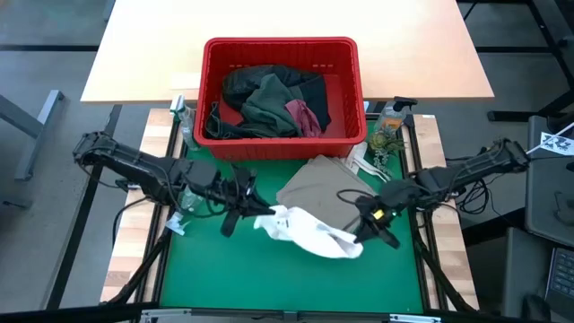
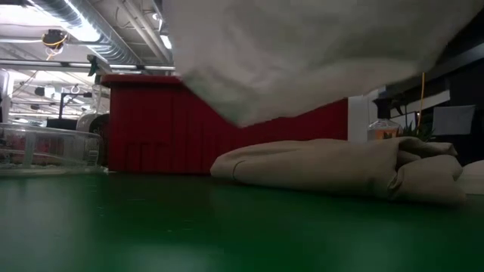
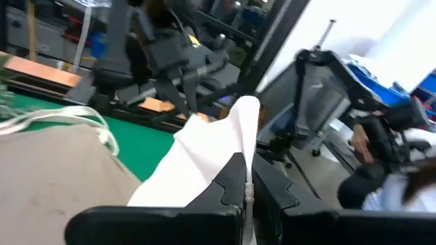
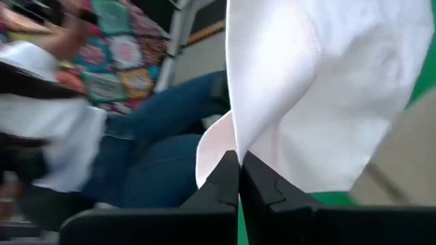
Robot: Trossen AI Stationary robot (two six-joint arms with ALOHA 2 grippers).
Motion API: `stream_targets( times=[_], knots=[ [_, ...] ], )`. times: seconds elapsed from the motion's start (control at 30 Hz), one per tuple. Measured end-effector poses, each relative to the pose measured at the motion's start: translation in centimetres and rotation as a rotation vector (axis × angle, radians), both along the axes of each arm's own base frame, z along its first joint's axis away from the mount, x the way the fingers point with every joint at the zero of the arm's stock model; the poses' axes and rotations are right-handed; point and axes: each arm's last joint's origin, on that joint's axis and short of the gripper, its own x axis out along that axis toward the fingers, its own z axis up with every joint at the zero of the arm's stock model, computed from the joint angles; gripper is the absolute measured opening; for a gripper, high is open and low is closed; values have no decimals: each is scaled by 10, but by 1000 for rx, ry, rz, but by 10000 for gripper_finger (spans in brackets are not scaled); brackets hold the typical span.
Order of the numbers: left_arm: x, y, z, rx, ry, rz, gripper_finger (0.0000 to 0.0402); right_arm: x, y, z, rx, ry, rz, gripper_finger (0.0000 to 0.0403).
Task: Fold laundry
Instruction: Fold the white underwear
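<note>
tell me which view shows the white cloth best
The high view: the white cloth shows whole, held between the left gripper and right gripper over the green mat. The low view shows only its underside hanging close. Each wrist view shows just part of the cloth, its edge pinched between shut fingers.

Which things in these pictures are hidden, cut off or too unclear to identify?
- Low view: the white garment hangs close to the camera and hides both grippers and the red basket's upper right part.
- High view: clothes deep in the basket are piled together, so the lower pieces cannot be told apart.
- High view: the tan top is partly covered by the white garment.
- Right wrist view: the person behind is blurred.
</note>
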Motion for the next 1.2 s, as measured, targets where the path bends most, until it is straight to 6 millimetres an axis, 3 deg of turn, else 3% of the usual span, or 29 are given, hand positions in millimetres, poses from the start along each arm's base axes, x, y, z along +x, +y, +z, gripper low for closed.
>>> stream_targets(
  times=[0.23, 0.47, 0.73, 1.0, 1.2],
  knots=[
    [3, -32, -14, 34, 44, -1, 4, -6, 24, 2, 70, 42, -19, 1],
    [16, -46, -37, 78, 111, 166, 4, -13, 17, -13, 63, 289, -217, 0],
    [23, -29, -61, 38, 271, 429, 4, -24, -15, -34, -83, 563, -460, 0],
    [22, -1, -72, 127, 367, 658, 4, -23, -48, -38, -262, 536, -651, 0],
    [34, 16, -86, 154, 412, 739, 4, -20, -64, -42, -327, 561, -705, 0]
  ],
)
